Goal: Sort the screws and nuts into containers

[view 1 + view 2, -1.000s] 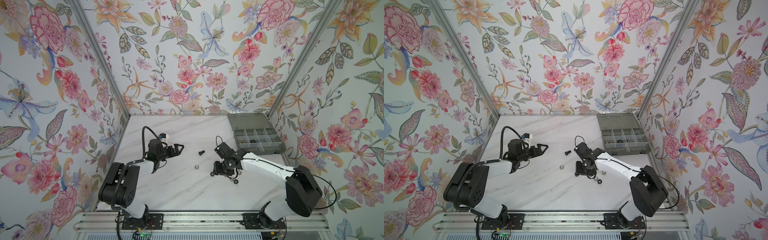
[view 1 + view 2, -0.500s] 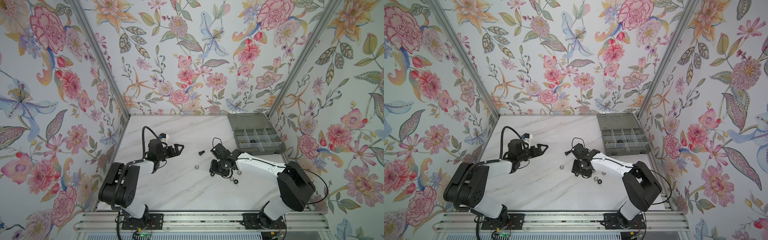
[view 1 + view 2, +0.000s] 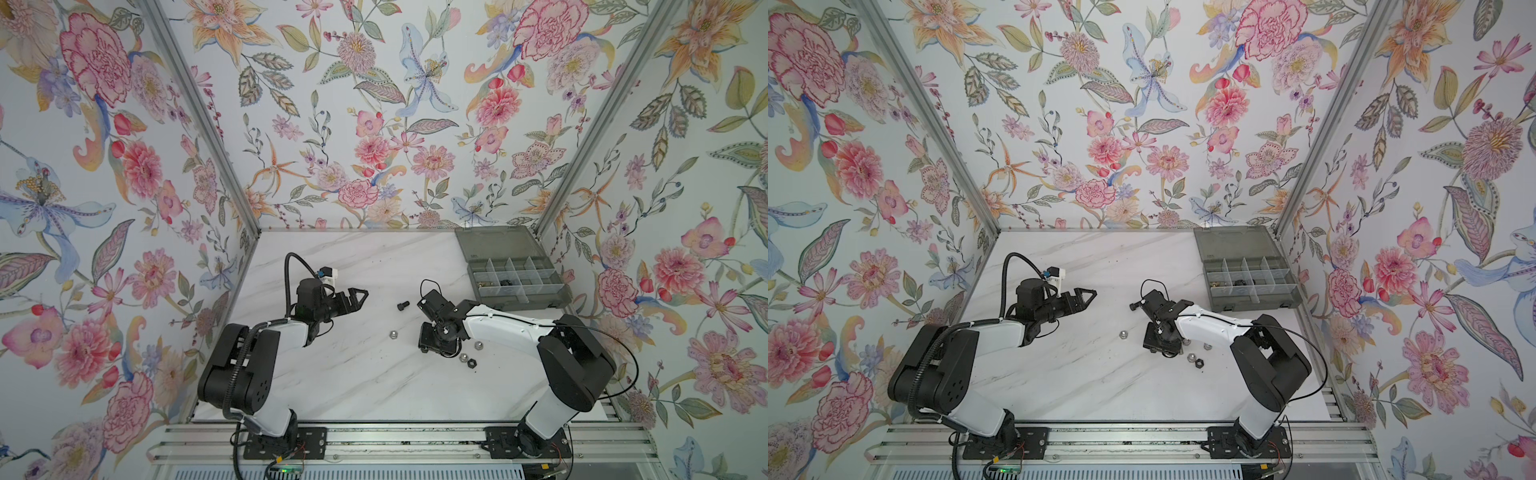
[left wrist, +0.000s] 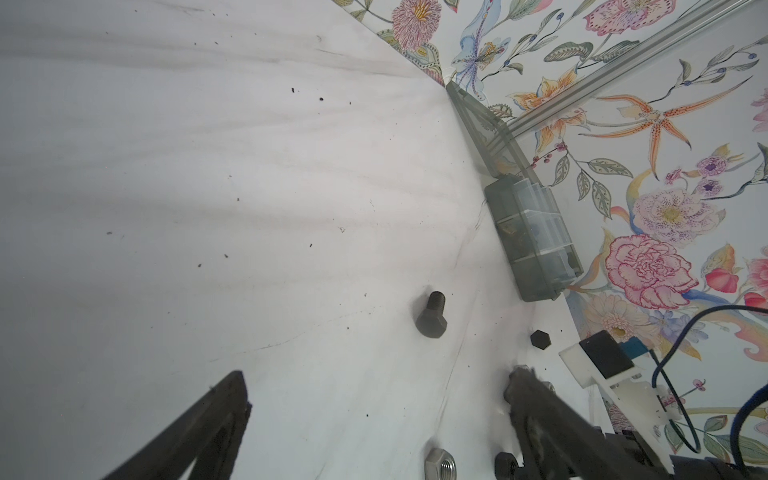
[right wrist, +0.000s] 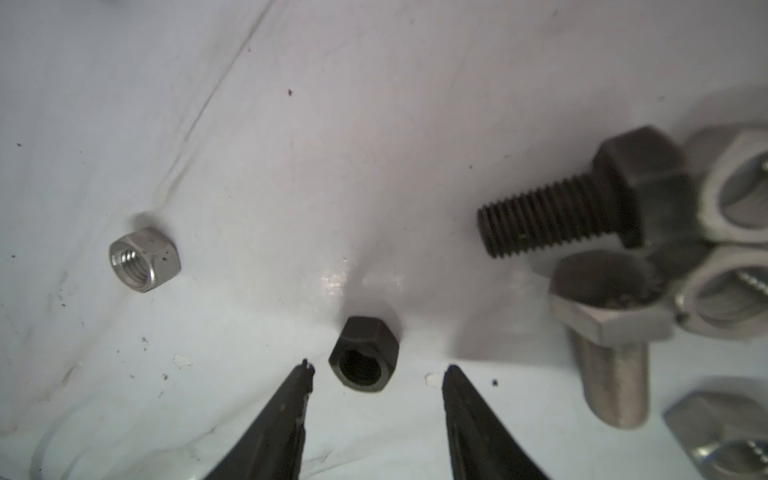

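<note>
Black fingertips (image 5: 305,374) of the right gripper (image 5: 378,370) stand apart on either side of a black nut (image 5: 363,353), which lies on the table with neither tip touching it. Since a second ago the right arm (image 3: 511,328) has swung leftward in both top views, its elbow drawing in toward the middle and carrying the gripper with it. The left gripper (image 3: 361,294) has not moved. It hangs over the table with its jaws apart and nothing between them.

A black screw (image 3: 402,306) lies between the two grippers, and a lone silver nut (image 3: 392,333) sits just nearer the robot. Close to the right gripper, a dark screw (image 5: 582,203), a silver screw (image 5: 611,353) and several silver nuts (image 5: 731,291) lie heaped and touching.

The smoky-grey organiser box (image 3: 523,301) sits open at the table's far right corner, its lid (image 3: 494,243) flat behind it.

The white marble-patterned tabletop (image 3: 353,382) is speckled with dark crumbs. Floral wallpaper (image 3: 374,104) closes three sides, and an aluminium rail (image 3: 395,440) at the front carries both arm bases.

In both top views the right gripper's tips and most of the black nut are hidden under its own wrist. The heap is blurred and cut off by the edge of the right wrist view. The bits in the box's front cells are too small to identify.
</note>
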`<action>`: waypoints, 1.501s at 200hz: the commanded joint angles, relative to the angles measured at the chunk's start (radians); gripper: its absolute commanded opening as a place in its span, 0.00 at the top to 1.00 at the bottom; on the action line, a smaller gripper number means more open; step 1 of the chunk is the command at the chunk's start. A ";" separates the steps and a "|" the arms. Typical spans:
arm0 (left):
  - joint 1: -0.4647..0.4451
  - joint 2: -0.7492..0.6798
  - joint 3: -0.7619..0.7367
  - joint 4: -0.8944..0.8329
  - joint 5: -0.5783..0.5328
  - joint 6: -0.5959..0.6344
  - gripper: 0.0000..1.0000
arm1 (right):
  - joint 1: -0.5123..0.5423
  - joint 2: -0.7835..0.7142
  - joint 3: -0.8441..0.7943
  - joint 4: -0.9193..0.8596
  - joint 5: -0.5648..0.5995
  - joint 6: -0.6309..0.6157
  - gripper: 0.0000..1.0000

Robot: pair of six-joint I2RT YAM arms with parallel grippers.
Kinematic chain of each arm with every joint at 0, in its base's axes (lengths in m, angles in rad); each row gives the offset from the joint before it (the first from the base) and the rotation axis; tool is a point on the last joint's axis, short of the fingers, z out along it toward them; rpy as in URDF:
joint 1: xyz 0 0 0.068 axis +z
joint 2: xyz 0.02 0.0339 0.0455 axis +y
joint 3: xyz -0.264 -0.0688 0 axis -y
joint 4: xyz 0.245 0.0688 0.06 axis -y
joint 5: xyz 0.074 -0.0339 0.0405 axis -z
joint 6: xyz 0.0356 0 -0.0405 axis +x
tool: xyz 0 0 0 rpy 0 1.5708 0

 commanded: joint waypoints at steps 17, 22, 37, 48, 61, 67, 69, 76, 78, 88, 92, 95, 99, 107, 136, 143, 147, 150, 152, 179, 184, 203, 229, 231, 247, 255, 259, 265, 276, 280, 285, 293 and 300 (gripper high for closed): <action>-0.008 0.017 -0.002 0.021 0.021 0.001 0.01 | 0.013 0.027 0.034 -0.004 0.012 0.007 0.48; -0.008 0.017 -0.003 0.020 0.020 0.000 0.01 | 0.014 0.029 0.035 -0.004 0.012 0.006 0.48; -0.007 0.018 -0.004 0.022 0.022 0.002 0.01 | 0.016 0.034 0.040 -0.004 0.010 0.005 0.49; -0.007 0.017 -0.004 0.024 0.021 0.001 0.01 | 0.018 0.037 0.043 -0.004 0.010 0.001 0.50; -0.009 0.020 -0.005 0.026 0.022 0.001 0.01 | 0.018 0.042 0.045 -0.004 0.008 -0.001 0.51; -0.008 0.020 -0.005 0.027 0.023 0.000 0.01 | 0.019 0.045 0.048 -0.004 0.008 -0.001 0.52; -0.008 0.020 -0.005 0.027 0.023 -0.001 0.01 | 0.020 0.045 0.048 -0.003 0.007 -0.002 0.52; -0.008 0.021 -0.004 0.029 0.023 0.000 0.00 | 0.020 0.048 0.049 -0.003 0.008 -0.003 0.53; -0.008 0.021 -0.004 0.029 0.023 0.000 0.01 | 0.020 0.048 0.049 -0.004 0.008 -0.003 0.53; -0.007 0.021 -0.007 0.029 0.024 0.000 0.01 | 0.020 0.051 0.051 -0.004 0.006 -0.002 0.54; -0.007 0.021 -0.006 0.030 0.025 -0.001 0.01 | 0.020 0.054 0.051 -0.005 0.006 -0.002 0.54; -0.008 0.021 -0.005 0.031 0.025 0.000 0.01 | 0.021 0.054 0.052 -0.004 0.007 -0.002 0.55; -0.008 0.021 -0.006 0.030 0.025 -0.001 0.01 | 0.021 0.054 0.052 -0.004 0.006 -0.002 0.55; -0.008 0.021 -0.006 0.031 0.025 -0.001 0.01 | 0.022 0.058 0.054 -0.004 0.005 -0.002 0.56; -0.008 0.023 -0.008 0.037 0.026 -0.002 0.01 | 0.024 0.060 0.057 -0.004 0.004 -0.002 0.60; -0.009 0.022 -0.007 0.037 0.028 -0.002 0.01 | 0.024 0.060 0.057 -0.004 0.005 -0.002 0.60; -0.009 0.023 -0.007 0.037 0.028 -0.003 0.01 | 0.024 0.060 0.057 -0.004 0.003 -0.001 0.61; -0.008 0.023 -0.008 0.038 0.028 -0.003 0.01 | 0.025 0.061 0.057 -0.005 0.002 -0.003 0.61; -0.008 0.023 -0.007 0.039 0.028 -0.003 0.01 | 0.024 0.062 0.057 -0.005 0.003 -0.004 0.61; -0.008 0.023 -0.009 0.039 0.028 -0.001 0.01 | 0.026 0.068 0.060 -0.003 0.002 -0.005 0.63; -0.008 0.023 -0.010 0.040 0.028 -0.002 0.01 | 0.026 0.069 0.060 -0.004 0.003 -0.005 0.64; -0.008 0.022 -0.011 0.040 0.028 -0.002 0.01 | 0.027 0.072 0.061 -0.004 0.004 -0.007 0.66; -0.008 0.021 -0.012 0.039 0.028 -0.002 0.01 | 0.026 0.071 0.058 -0.006 0.004 -0.004 0.67; -0.008 0.021 -0.011 0.039 0.028 -0.002 0.01 | 0.027 0.072 0.058 -0.004 0.005 -0.004 0.67; -0.007 0.021 -0.010 0.039 0.029 -0.002 0.01 | 0.026 0.071 0.055 -0.006 0.009 -0.002 0.68; -0.008 0.023 -0.010 0.040 0.030 -0.003 0.01 | 0.026 0.070 0.054 -0.005 0.011 -0.001 0.69; -0.008 0.022 -0.009 0.039 0.030 -0.002 0.01 | 0.026 0.069 0.053 -0.006 0.011 -0.001 0.70; -0.008 0.023 -0.009 0.039 0.029 -0.002 0.01 | 0.027 0.070 0.052 -0.006 0.013 0.000 0.70; -0.007 0.024 -0.009 0.039 0.029 -0.002 0.01 | 0.028 0.070 0.051 -0.006 0.014 -0.001 0.72; -0.008 0.024 -0.009 0.039 0.030 -0.004 0.01 | 0.029 0.070 0.051 -0.005 0.014 -0.001 0.72; -0.008 0.023 -0.009 0.039 0.030 -0.004 0.01 | 0.028 0.070 0.051 -0.006 0.015 -0.001 0.74; -0.008 0.024 -0.008 0.039 0.030 -0.003 0.01 | 0.029 0.072 0.051 -0.005 0.015 -0.001 0.77; -0.008 0.023 -0.011 0.039 0.030 -0.004 0.00 | 0.028 0.072 0.051 -0.006 0.015 -0.002 0.80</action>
